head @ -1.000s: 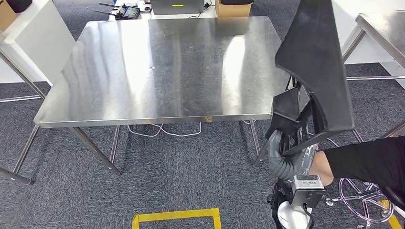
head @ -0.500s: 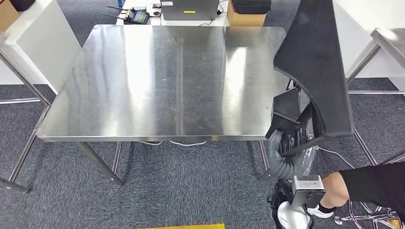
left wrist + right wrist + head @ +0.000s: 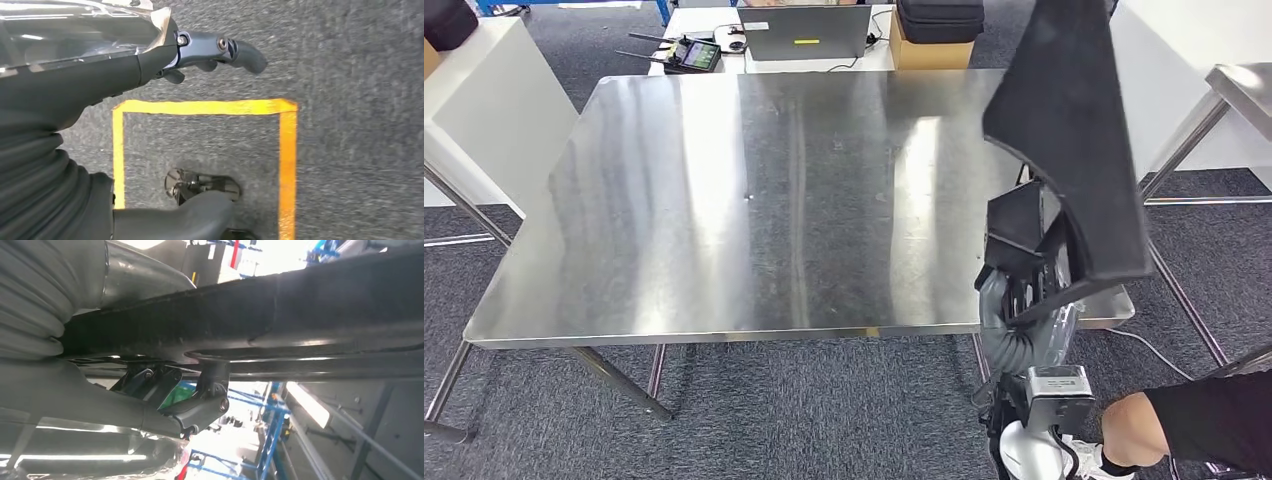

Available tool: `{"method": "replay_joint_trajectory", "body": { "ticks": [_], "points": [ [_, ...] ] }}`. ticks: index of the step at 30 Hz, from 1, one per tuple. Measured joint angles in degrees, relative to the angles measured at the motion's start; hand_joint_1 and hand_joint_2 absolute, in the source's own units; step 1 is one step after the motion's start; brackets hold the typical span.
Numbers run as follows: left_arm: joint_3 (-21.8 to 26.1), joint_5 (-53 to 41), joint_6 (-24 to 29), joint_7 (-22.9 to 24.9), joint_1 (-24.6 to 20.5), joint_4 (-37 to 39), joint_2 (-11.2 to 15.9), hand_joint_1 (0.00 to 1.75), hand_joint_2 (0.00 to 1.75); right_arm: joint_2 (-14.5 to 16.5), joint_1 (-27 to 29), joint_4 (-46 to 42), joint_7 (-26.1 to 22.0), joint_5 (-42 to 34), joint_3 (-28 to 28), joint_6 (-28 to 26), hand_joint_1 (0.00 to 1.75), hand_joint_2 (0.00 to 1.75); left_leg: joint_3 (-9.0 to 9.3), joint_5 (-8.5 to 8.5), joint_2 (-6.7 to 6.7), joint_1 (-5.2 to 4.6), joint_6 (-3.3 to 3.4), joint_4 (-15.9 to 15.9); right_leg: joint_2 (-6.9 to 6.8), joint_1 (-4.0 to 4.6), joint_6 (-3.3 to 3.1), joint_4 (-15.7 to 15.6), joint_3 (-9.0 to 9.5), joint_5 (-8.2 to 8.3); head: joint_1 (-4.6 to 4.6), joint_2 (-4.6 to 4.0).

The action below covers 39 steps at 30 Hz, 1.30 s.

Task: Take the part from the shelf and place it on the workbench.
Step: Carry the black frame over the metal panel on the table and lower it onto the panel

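Note:
A large, flat black part stands upright at the right of the head view, over the right edge of the steel workbench. My right hand grips its lower bracket from below, just in front of the bench's near right corner. In the right wrist view the part runs as a long dark bar, with my fingers curled under it. My left hand hangs over the carpet, finger and thumb apart, holding nothing.
A person's bare knee and black-clothed leg show at lower right, close to my right wrist. A laptop, a black case and a controller lie behind the bench. A second steel table stands at the right. A yellow tape square marks the carpet.
The camera has moved closer to the workbench, so the bench now sits lower and larger in the picture. The part stays in my right hand.

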Motion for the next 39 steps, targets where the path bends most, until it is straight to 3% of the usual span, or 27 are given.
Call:
{"method": "replay_joint_trajectory", "body": {
  "ticks": [2, 3, 4, 6, 7, 8, 10, 12, 14, 16, 18, 20, 22, 24, 26, 28, 30, 33, 34, 35, 37, 39],
  "points": [
    [0.23, 0.07, 0.0, -0.1, 0.31, 0.0, 0.07, 0.0, 1.75, 0.11, 0.1, 0.18, -0.11, 1.37, 0.46, 0.02, 1.75, 1.75, -4.26, -2.15, 0.05, 0.55, -0.86, 2.41, 0.25, -0.21, 0.17, 0.0, 1.01, -1.06, -0.02, 0.0],
    [0.32, 0.11, -0.01, -0.21, 0.52, 0.0, 0.08, 0.0, 1.75, 0.14, 0.12, 0.32, -0.15, 2.14, 0.73, 0.0, 1.75, 1.75, -5.3, -1.84, 0.09, 0.88, -1.29, 1.32, 0.38, -0.41, 0.44, 0.0, 1.72, -1.68, -0.03, 0.0],
    [0.37, 0.14, -0.03, -0.38, 0.68, 0.0, 0.08, 0.0, 1.75, 0.16, 0.09, 0.47, -0.15, 3.01, 1.0, -0.06, 1.75, 1.75, -5.55, 0.15, 0.17, 1.24, -1.72, -1.2, 0.47, -0.64, 0.79, 0.0, 2.39, -2.35, -0.02, 0.0],
    [0.42, 0.07, -0.21, -0.72, 0.88, 0.09, -0.01, 0.0, 1.75, 0.15, -0.19, 0.86, -0.03, 5.05, 1.7, -0.4, 1.75, 1.75, -5.15, 6.49, 0.81, 1.69, -2.16, -6.51, 0.51, -0.76, 1.67, 0.04, 3.7, -3.73, -0.19, 0.0],
    [0.43, -0.04, -0.34, -0.85, 0.85, 0.13, -0.05, 0.0, 1.75, 0.15, -0.48, 1.05, 0.04, 5.99, 2.07, -0.67, 1.75, 1.75, -4.96, 8.57, 1.11, 1.68, -1.93, -8.07, 0.49, -0.64, 2.11, 0.0, 3.96, -4.26, -0.29, 0.0],
    [0.43, -0.15, -0.45, -0.97, 0.78, 0.14, -0.1, 0.0, 1.75, 0.14, -0.86, 1.23, 0.14, 6.76, 2.46, -0.91, 1.75, 1.75, -4.77, 9.52, 1.33, 1.52, -1.46, -8.56, 0.47, -0.45, 2.55, -0.22, 4.26, -4.63, -0.27, 0.0],
    [0.44, -0.28, -0.54, -1.13, 0.64, 0.06, -0.1, 0.0, 1.75, 0.13, -1.57, 1.46, 0.33, 7.62, 3.11, -1.22, 1.75, 1.75, -4.06, 9.05, 0.98, 1.14, -0.08, -8.91, 0.42, -0.16, 3.64, 0.2, 4.81, -4.34, -0.1, 0.0],
    [0.46, -0.34, -0.59, -1.26, 0.64, 0.02, -0.15, 0.0, 1.75, 0.03, -2.22, 1.75, 0.56, 8.68, 3.56, -1.54, 1.75, 1.75, -2.71, 8.65, 0.5, 0.92, 1.2, -9.42, 0.34, -0.16, 4.41, 3.11, 4.21, -3.84, 0.14, 0.01],
    [0.48, -0.73, -0.87, -1.37, 0.64, 0.02, -0.18, 0.0, 1.75, -0.24, -3.43, 2.56, 1.08, 12.03, 4.3, -2.74, 1.75, 1.75, -1.63, 7.81, 0.21, 0.71, 2.07, -9.59, 0.28, -0.3, 4.13, 8.47, 0.41, -4.79, 0.48, 0.01],
    [0.51, -1.4, -1.25, -1.45, 0.65, 0.02, -0.15, 0.0, 1.75, -0.6, -5.7, 4.13, 2.27, 18.52, 5.81, -4.75, 1.75, 1.75, -0.96, 6.98, 0.09, 0.45, 2.39, -9.57, 0.27, -0.27, 3.61, 13.34, -4.49, -6.68, 0.68, 0.0],
    [0.53, -2.0, -1.5, -1.48, 0.63, 0.02, -0.15, 0.0, 1.75, -0.84, -8.31, 5.93, 3.86, 25.54, 7.61, -6.29, 1.75, 1.75, -0.23, 6.37, 0.07, 0.2, 2.43, -9.52, 0.27, -0.2, 3.65, 14.4, -7.37, -7.29, 0.69, 0.0],
    [0.55, -2.54, -1.67, -1.47, 0.42, 0.02, -0.21, 0.0, 1.75, -0.87, -11.27, 7.91, 5.87, 31.95, 9.98, -6.3, 1.75, 1.75, 0.73, 5.71, 0.0, 0.05, 2.3, -9.48, 0.26, -0.17, 4.24, 10.57, -7.46, -4.93, 0.68, 0.01],
    [0.55, -3.31, -1.79, -1.27, -0.01, 0.02, -0.32, 0.0, 1.75, -0.8, -15.48, 10.82, 8.7, 38.31, 13.48, -4.61, 1.75, 1.75, 1.93, 4.84, -0.07, 0.04, 1.91, -9.59, 0.12, -0.01, 4.72, 5.21, -6.65, 0.02, 0.69, 0.01],
    [0.52, -4.13, -1.95, -0.77, -0.66, 0.01, -0.42, 0.0, 1.75, -0.39, -20.35, 14.74, 11.92, 43.41, 17.53, -2.03, 1.75, 1.75, 2.35, 4.37, -0.03, 0.04, 1.32, -9.9, -0.1, 0.56, 3.87, 2.55, -6.22, 2.88, 0.78, 0.01],
    [0.48, -4.65, -2.19, -0.27, -1.25, -0.03, -0.51, 0.0, 1.75, 0.48, -23.99, 18.4, 14.69, 46.45, 21.0, -0.09, 1.75, 1.75, 2.51, 4.32, 0.09, -0.01, 0.82, -10.2, -0.15, 0.81, 2.39, 1.79, -5.87, 2.88, 0.9, 0.02],
    [0.38, -5.14, -2.41, 0.31, -1.64, -0.06, -0.63, 0.0, 1.75, 2.0, -28.2, 23.28, 16.77, 48.53, 24.12, 1.0, 1.75, 1.75, 2.33, 4.16, 0.1, 0.13, 0.42, -8.92, 0.0, 0.36, 1.56, 1.07, -4.95, 2.94, 0.87, 0.01],
    [0.26, -5.68, -2.56, 1.17, -2.15, -0.07, -0.74, 0.0, 1.75, 3.87, -34.09, 30.13, 19.02, 51.05, 27.64, 2.04, 1.75, 1.75, -0.67, 3.19, 0.06, 0.28, -0.04, -3.78, 0.21, 0.1, 1.01, 0.59, -4.03, 2.78, 0.68, 0.01],
    [0.2, -6.27, -2.82, 2.71, -2.5, -0.07, -0.77, 0.0, 1.75, 6.32, -39.85, 39.94, 22.22, 54.33, 32.12, 3.33, 1.75, 1.75, -7.61, 0.74, 0.08, 0.29, -0.68, 4.8, 0.33, 0.29, 0.08, 0.55, -3.19, 2.08, 0.55, 0.01],
    [0.2, -6.39, -2.91, 3.06, -2.42, -0.07, -0.77, 0.0, 1.75, 7.11, -40.93, 42.92, 22.89, 55.01, 33.25, 3.59, 1.75, 1.75, -8.7, 1.46, 0.09, 0.32, -0.78, 4.81, 0.37, 0.33, -0.09, 0.55, -2.84, 1.8, 0.55, 0.01],
    [0.19, -6.47, -3.01, 3.3, -2.36, -0.07, -0.76, 0.0, 1.75, 7.98, -42.06, 45.96, 23.71, 55.71, 34.33, 3.8, 1.75, 1.75, -8.85, 3.58, 0.11, 0.36, -0.81, 2.82, 0.44, 0.35, -0.15, 0.55, -2.43, 1.5, 0.54, 0.01],
    [0.19, -6.66, -3.13, 3.43, -2.34, -0.06, -0.75, 0.0, 1.75, 9.64, -44.35, 51.52, 25.46, 57.01, 36.11, 4.05, 1.75, 1.75, -7.45, 9.07, 0.14, 0.39, -0.68, -4.26, 0.56, 0.47, 0.12, 0.61, -1.65, 0.89, 0.52, 0.01],
    [0.18, -6.85, -3.27, 3.42, -2.41, -0.05, -0.75, 0.0, 1.75, 10.85, -46.25, 55.85, 26.66, 57.72, 37.31, 4.2, 1.75, 1.75, -6.13, 10.91, 0.12, 0.29, -0.14, -9.0, 0.62, 0.83, 0.69, 0.68, -1.45, 0.32, 0.52, 0.01]
  ]
}}
